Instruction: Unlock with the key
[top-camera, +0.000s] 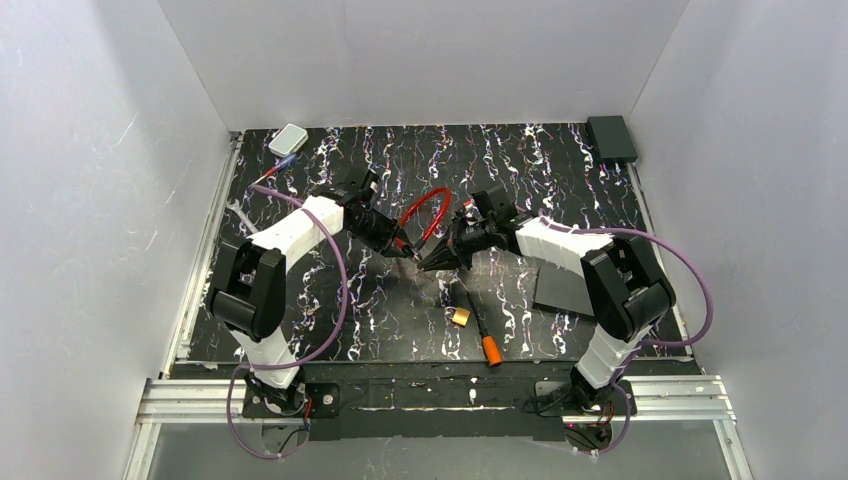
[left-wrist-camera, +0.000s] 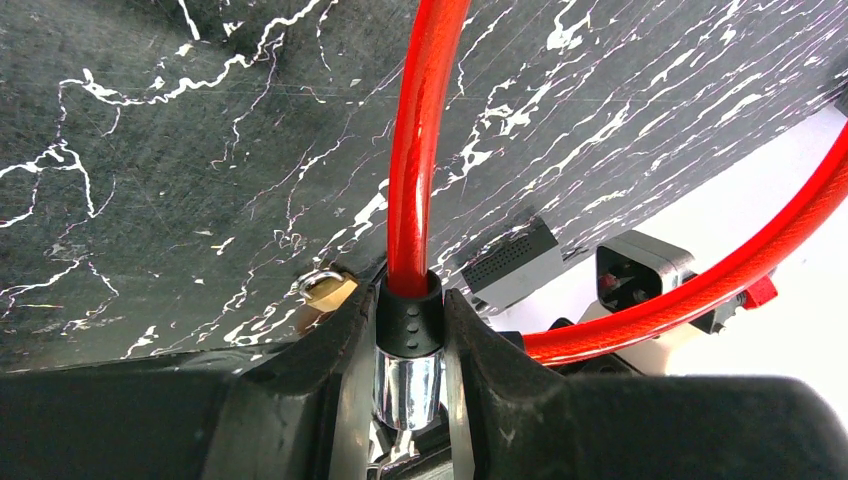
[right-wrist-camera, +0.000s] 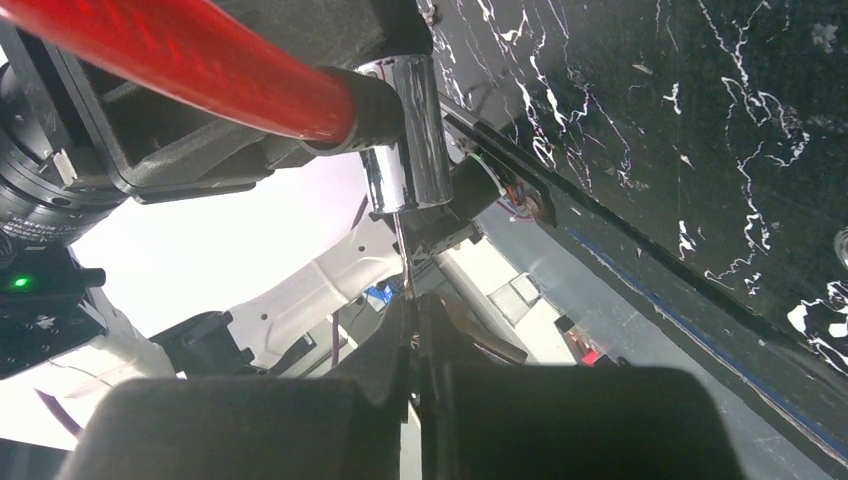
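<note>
A red cable lock (top-camera: 425, 205) is held up above the mat. My left gripper (top-camera: 405, 250) is shut on its black collar and chrome lock cylinder (left-wrist-camera: 408, 385), with the red cable (left-wrist-camera: 420, 150) rising from between the jaws. In the right wrist view the chrome cylinder (right-wrist-camera: 405, 140) hangs just above my right gripper (right-wrist-camera: 412, 305). That gripper is shut on a thin silvery key (right-wrist-camera: 403, 255), seen edge-on, whose tip reaches the cylinder's lower end. In the top view my right gripper (top-camera: 430, 262) meets the left one tip to tip and the key is hidden.
A small brass padlock (top-camera: 461, 316) and an orange-handled screwdriver (top-camera: 480, 330) lie on the black marbled mat (top-camera: 380, 320) near the front. The padlock also shows in the left wrist view (left-wrist-camera: 325, 288). A grey box (top-camera: 288, 139) sits back left, a black box (top-camera: 611, 137) back right, a dark plate (top-camera: 565, 290) right.
</note>
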